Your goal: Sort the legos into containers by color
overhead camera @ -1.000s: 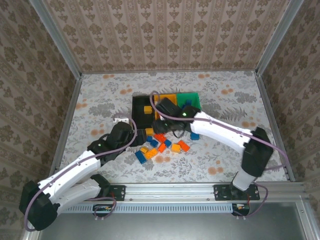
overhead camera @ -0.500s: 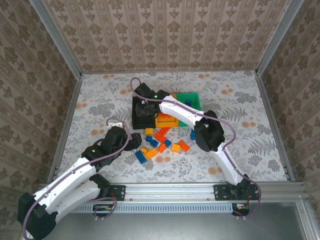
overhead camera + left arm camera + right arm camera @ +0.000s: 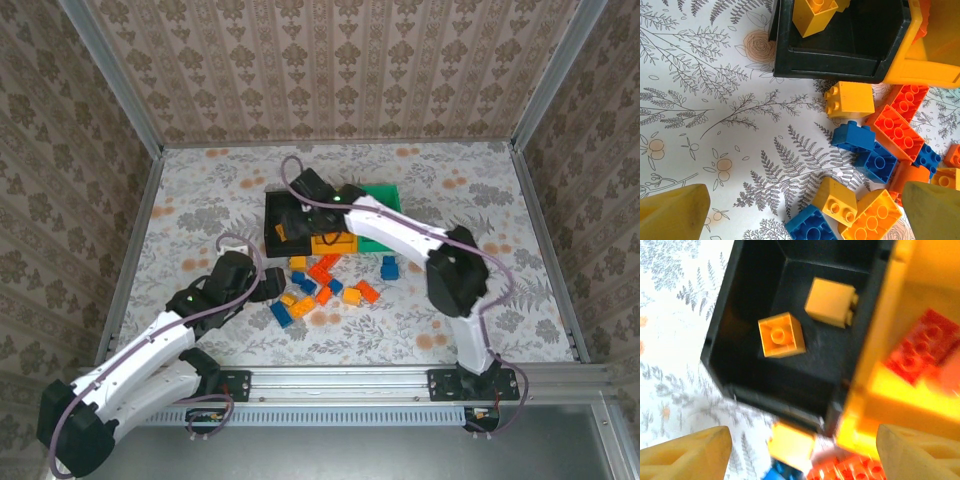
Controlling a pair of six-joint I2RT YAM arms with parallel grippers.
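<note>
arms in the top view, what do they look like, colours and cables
Both the left arm and right arm have white shells, black joints, a thin purple cable looped alongside and a small green light. The fingers are dull yellow.

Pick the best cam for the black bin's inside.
Right wrist: looks straight down into the black bin, two yellow bricks on its floor. Left wrist catches its near wall and two yellow bricks at frame edge. Top external has it small, partly under the right arm.

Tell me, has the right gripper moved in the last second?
Yes. The right gripper has shifted left, from above the orange-yellow bin to above the black bin, where it now hangs open.
</note>
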